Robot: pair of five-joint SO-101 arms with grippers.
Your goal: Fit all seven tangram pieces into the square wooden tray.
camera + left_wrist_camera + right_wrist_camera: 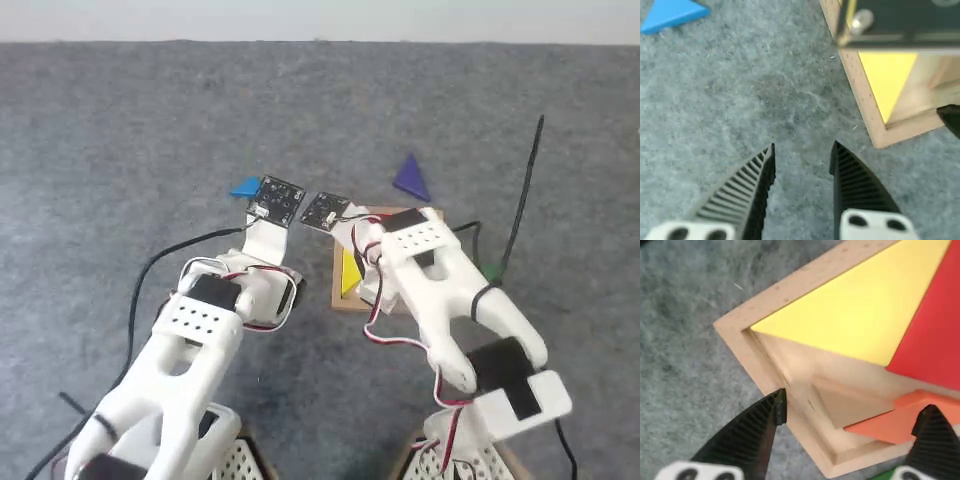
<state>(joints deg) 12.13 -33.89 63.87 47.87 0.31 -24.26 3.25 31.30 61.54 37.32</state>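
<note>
- High view: we find the tray [345, 303] under the arms, with the purple triangle [411, 178] at its 1 o'clock and the blue triangle [243, 187] at 10.
- Left wrist view: the left gripper [803, 145] gapes, empty.
- Right wrist view: the right gripper [856, 400] spreads wide over the tray corner beside the yellow piece [860, 305].

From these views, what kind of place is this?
Probably a robot-manipulation test bench: a gray felt-like tabletop, a left arm and right arm side by side, and a wooden tray with a loose blue triangle nearby.
</note>
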